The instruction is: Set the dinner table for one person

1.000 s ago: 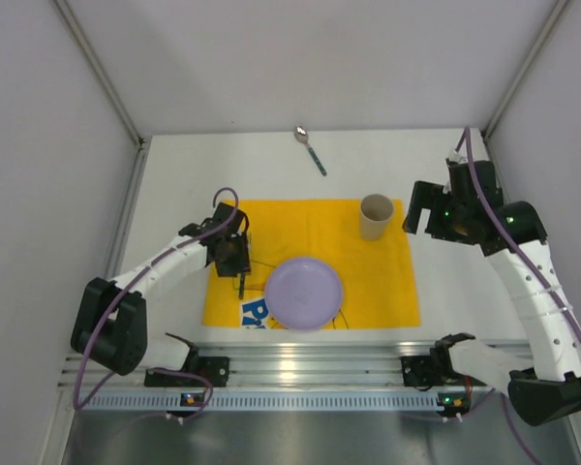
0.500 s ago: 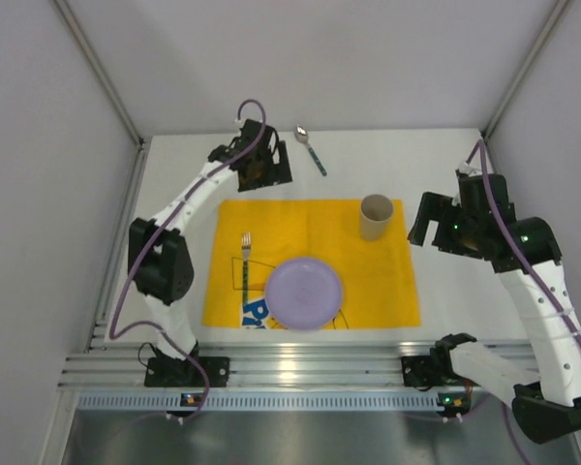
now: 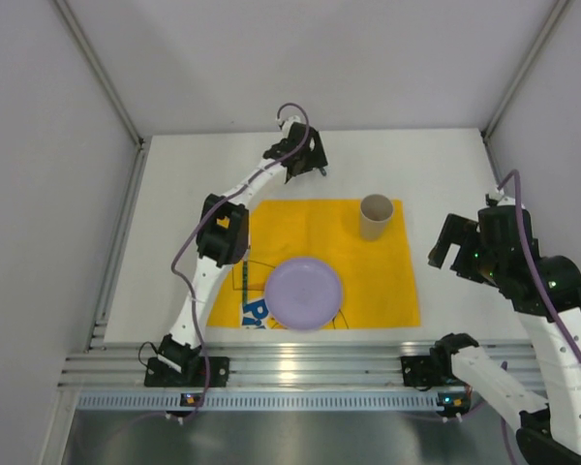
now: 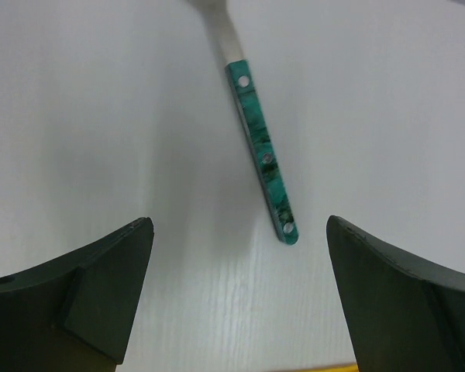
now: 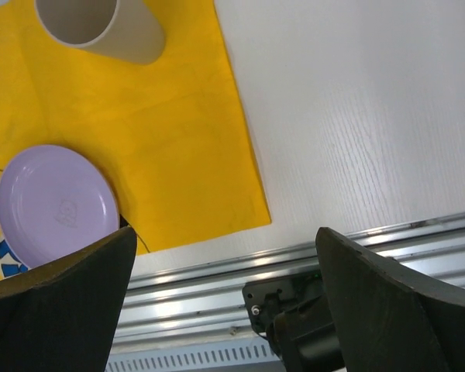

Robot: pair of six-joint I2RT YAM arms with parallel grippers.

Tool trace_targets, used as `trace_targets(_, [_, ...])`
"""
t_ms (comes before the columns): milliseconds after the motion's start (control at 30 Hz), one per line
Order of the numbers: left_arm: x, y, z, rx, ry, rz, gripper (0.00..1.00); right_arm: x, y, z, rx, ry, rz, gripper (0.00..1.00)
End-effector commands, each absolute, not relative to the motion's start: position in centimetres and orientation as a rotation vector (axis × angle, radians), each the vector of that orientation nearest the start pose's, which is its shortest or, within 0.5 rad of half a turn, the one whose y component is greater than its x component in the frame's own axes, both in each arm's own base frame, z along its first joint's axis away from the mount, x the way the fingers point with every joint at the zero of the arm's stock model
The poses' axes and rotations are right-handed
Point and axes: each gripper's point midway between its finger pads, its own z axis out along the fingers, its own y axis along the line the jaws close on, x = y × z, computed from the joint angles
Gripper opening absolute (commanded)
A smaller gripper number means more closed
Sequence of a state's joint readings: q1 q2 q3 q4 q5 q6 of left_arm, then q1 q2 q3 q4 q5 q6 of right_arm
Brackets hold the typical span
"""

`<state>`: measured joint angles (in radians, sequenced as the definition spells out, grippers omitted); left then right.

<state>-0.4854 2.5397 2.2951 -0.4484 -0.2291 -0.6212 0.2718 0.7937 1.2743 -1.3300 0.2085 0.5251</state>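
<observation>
On the white dinner table [image 3: 174,223] lies a yellow placemat [image 3: 310,228] carrying a lilac plate [image 3: 303,293] and a beige cup [image 3: 376,215]. Left of the plate a fork [image 3: 240,279] lies on the mat, half hidden under my left arm. At the far side my left gripper [image 3: 308,163] hangs open over a spoon. In the left wrist view the spoon's teal handle [image 4: 262,151] ends between the fingers, nearer the right one, untouched by the gripper [image 4: 239,225]. My right gripper [image 3: 455,254] is open and empty, off the mat's right edge.
The silver rail [image 5: 349,248] runs along the near edge with both arm bases on it. Pale walls close in the table on three sides. In the right wrist view the cup [image 5: 101,27] and plate [image 5: 54,205] sit left of the open gripper [image 5: 226,232].
My left gripper let go of the fork on the mat left of the plate, opened, and swung to the far side over the spoon. The right arm drew back towards the near right.
</observation>
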Motion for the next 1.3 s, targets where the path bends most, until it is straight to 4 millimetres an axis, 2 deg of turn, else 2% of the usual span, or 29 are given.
trace_targets(0, [63.5,-33.1,12.9,-0.304,1.985,-0.541,0.99,13.5,1.0,24.1,0.471,2.45,-0.002,1.0])
trace_targets(33, [63.8,-34.0,13.6,-0.296,1.956,-0.583,0.99,13.3,0.9,23.7,0.476,2.463,-0.013,1.0])
trace_targets(67, [64.0,-34.6,12.0,-0.291,1.968,-0.606,0.99,13.3,0.9,23.6,0.479,2.466,-0.019,1.0])
trace_targets(100, [64.3,-35.4,12.1,-0.298,1.942,-0.642,0.99,13.2,0.7,23.4,0.485,2.471,-0.034,1.0])
trace_targets(133, [64.3,-35.9,11.2,-0.311,1.947,-0.656,0.99,13.2,0.6,23.3,0.486,2.473,-0.041,1.0])
trace_targets(267, [64.4,-35.7,9.6,-0.36,1.951,-0.625,0.99,13.5,0.5,23.2,0.485,2.485,-0.066,1.0])
trace_targets(300, [64.5,-35.0,8.3,-0.396,1.965,-0.573,0.99,13.7,0.4,23.1,0.483,2.487,-0.076,1.0])
trace_targets(433, [64.1,-33.1,5.7,-0.426,2.04,-0.441,0.99,14.0,0.4,23.0,0.478,2.492,-0.088,1.0])
trace_targets(467, [63.6,-32.3,4.4,-0.432,2.09,-0.392,0.99,14.2,0.4,23.0,0.468,2.494,-0.09,1.0])
trace_targets(600, [63.0,-30.7,2.9,-0.431,2.167,-0.326,0.99,14.9,0.7,22.9,0.452,2.504,-0.086,1.0])
trace_targets(667, [62.8,-30.3,3.3,-0.412,2.179,-0.311,0.98,15.2,0.9,22.9,0.435,2.509,-0.08,0.99])
trace_targets(767, [62.2,-29.5,3.5,-0.255,2.207,-0.199,0.98,15.7,1.3,22.7,0.41,2.515,-0.06,1.0])
trace_targets(867, [60.9,-27.8,2.6,-0.094,2.264,-0.029,0.98,16.3,2.1,22.5,0.373,2.526,-0.02,1.0])
trace_targets(967, [58.5,-25.8,0.4,0.024,2.378,0.112,0.98,17.9,3.2,23.0,0.309,2.514,0.034,1.0])
trace_targets(1000, [57.7,-24.7,1.1,0.007,2.393,0.158,0.99,19.1,3.4,23.3,0.301,2.51,0.03,1.0])
trace_targets(1033, [57.8,-24.8,1.8,-0.008,2.38,0.112,0.99,20.1,3.6,24.9,0.299,2.463,0.053,1.0])
trace_targets(1067, [58.1,-24.3,3.5,-0.033,2.356,0.061,0.99,21.1,4.0,25.8,0.281,2.44,0.066,1.0])
trace_targets(1100, [56.3,-24.0,5.2,-0.047,2.361,-0.014,0.99,23.0,4.6,27.7,0.275,2.384,0.102,1.0])
trace_targets(1167, [57.6,-23.5,10.1,-0.108,2.208,-0.112,0.99,24.9,5.5,29.5,0.252,2.329,0.151,1.0])
trace_targets(1200, [57.3,-22.9,11.2,-0.119,2.193,-0.113,0.99,26.7,6.4,30.0,0.242,2.312,0.183,1.0])
trace_targets(1233, [57.4,-22.7,14.1,-0.124,2.157,-0.142,0.99,27.8,7.1,31.8,0.227,2.265,0.222,1.0])
trace_targets(1267, [57.0,-21.9,14.8,-0.127,2.183,-0.136,0.99,30.0,8.0,31.9,0.209,2.257,0.247,1.0])
